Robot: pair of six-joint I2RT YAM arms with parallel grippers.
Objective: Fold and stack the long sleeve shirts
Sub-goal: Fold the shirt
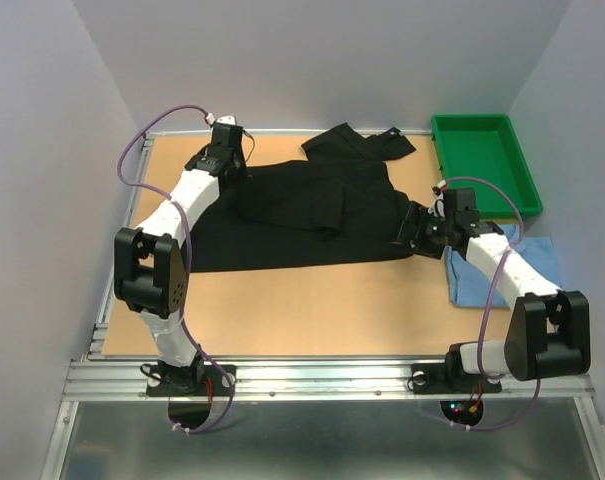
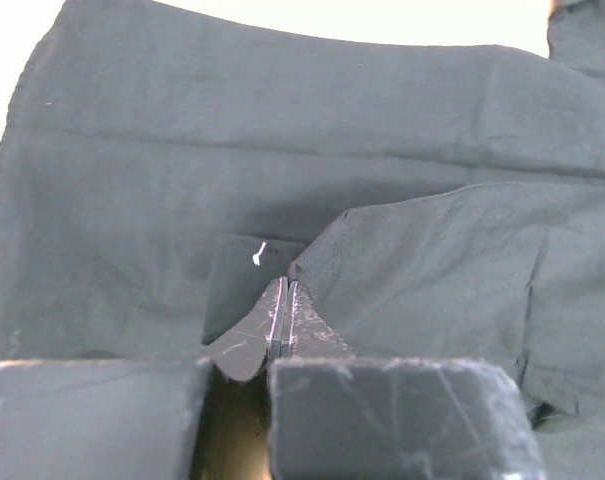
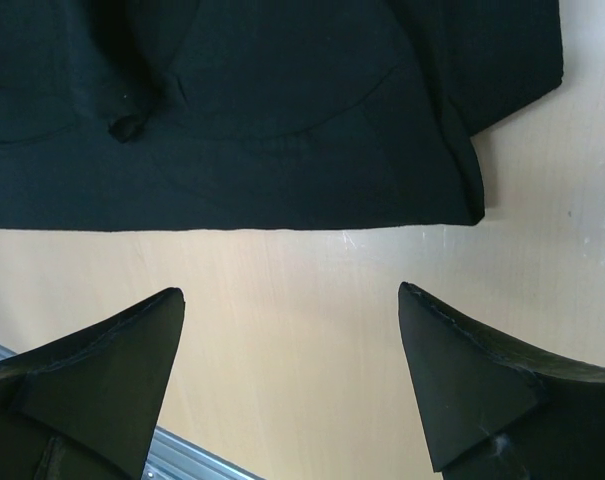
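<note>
The black long sleeve shirt (image 1: 302, 215) lies spread across the middle of the table, with part of it folded over itself. My left gripper (image 1: 227, 165) sits at its far left part. In the left wrist view the left gripper (image 2: 285, 285) is shut, and a raised flap of the black shirt (image 2: 282, 130) runs right up to the fingertips. My right gripper (image 1: 407, 235) stands open at the shirt's right edge. In the right wrist view the right gripper (image 3: 292, 295) is over bare wood, just short of the hem of the black shirt (image 3: 262, 120). The light blue shirt (image 1: 482, 280) lies folded under the right arm.
A green tray (image 1: 472, 119) stands at the back right corner. Bare wooden table (image 1: 312, 310) runs along the near side in front of the black shirt. Grey walls close in the left, right and back.
</note>
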